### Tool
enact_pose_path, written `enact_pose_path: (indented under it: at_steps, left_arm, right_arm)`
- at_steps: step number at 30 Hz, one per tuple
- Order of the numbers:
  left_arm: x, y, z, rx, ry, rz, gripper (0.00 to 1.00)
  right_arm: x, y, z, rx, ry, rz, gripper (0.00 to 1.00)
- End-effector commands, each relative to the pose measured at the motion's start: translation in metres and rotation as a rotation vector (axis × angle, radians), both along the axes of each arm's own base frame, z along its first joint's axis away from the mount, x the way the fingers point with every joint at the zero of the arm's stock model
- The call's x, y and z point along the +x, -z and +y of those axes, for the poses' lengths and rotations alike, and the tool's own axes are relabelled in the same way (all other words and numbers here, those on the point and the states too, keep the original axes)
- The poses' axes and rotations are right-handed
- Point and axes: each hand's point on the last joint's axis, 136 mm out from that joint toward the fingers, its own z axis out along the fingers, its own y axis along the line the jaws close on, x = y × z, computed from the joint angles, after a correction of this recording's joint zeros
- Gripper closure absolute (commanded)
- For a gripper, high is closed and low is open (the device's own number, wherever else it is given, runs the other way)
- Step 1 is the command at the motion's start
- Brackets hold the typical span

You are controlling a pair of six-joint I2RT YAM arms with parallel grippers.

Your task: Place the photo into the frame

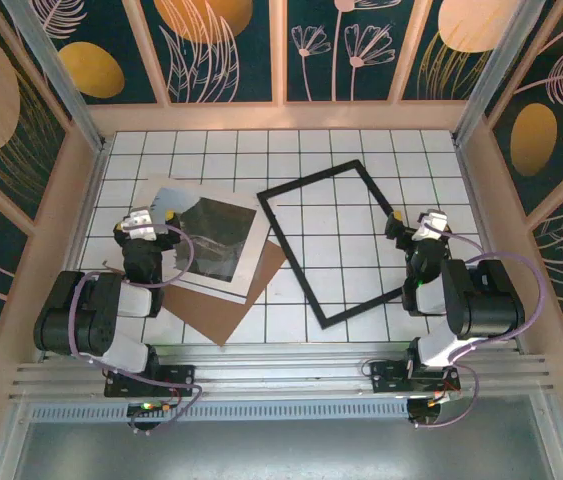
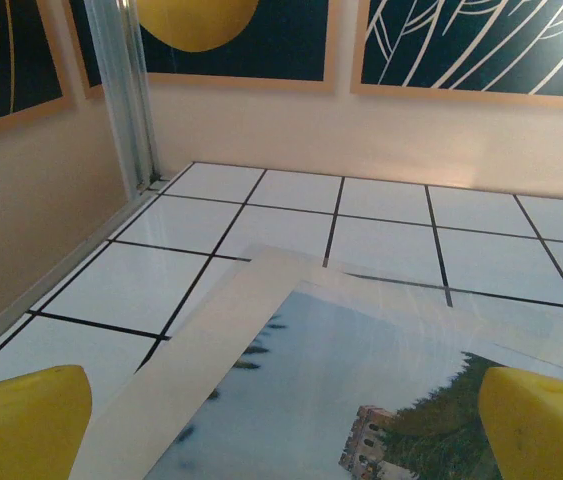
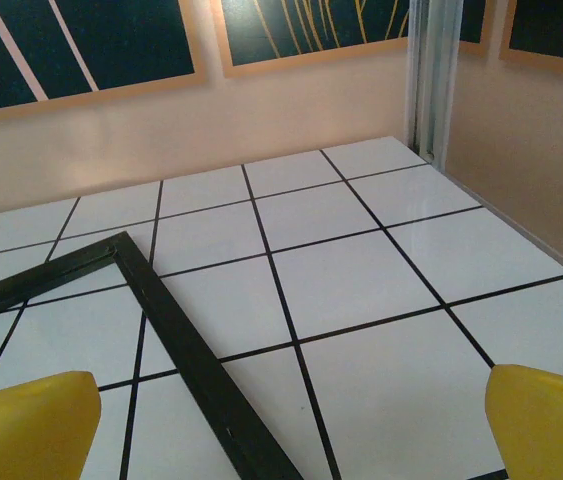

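The photo (image 1: 211,232) lies left of centre, with a white mat border (image 1: 253,258) around it. In the left wrist view the photo (image 2: 331,400) shows pale sky, a tower and dark trees. The frame (image 1: 289,261), a narrow black rim, lies flat mid-table with bare tiles inside it. My left gripper (image 1: 149,216) hovers open over the photo's left edge, and its yellow fingers (image 2: 21,420) stand wide apart with nothing between them. My right gripper (image 1: 418,216) is open just right of the frame, whose rim (image 3: 191,360) crosses the right wrist view above and to the right of its left finger (image 3: 26,425).
A brown backing board (image 1: 231,308) lies partly under the mat, toward the near edge. The white tiled table (image 1: 401,160) is boxed in by beige walls (image 1: 281,115) and metal corner posts (image 1: 66,75).
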Motion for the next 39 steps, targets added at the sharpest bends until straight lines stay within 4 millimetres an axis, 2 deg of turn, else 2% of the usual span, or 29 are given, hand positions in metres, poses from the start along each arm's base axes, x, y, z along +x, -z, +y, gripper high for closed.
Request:
enact_pose_path:
  at_steps: [1,35,38,39]
  left_arm:
    - [-0.001,-0.004,0.002,0.002,-0.002,-0.019,0.01]
    - [-0.002,-0.005,0.002,0.001,-0.001,-0.024,0.01]
    - [-0.002,-0.010,0.005,-0.004,-0.025,-0.026,0.01]
    - [-0.001,-0.019,0.009,-0.012,-0.047,-0.031,0.01]
  right_arm:
    - [0.000,-0.007,0.001,-0.008,0.001,-0.033,0.01]
    - [0.000,-0.006,-0.002,0.003,0.010,-0.030,0.01]
    - [-0.003,-0.011,-0.006,0.009,0.042,-0.039,0.01]
    - [-0.004,-0.013,-0.003,0.003,0.019,-0.048,0.01]
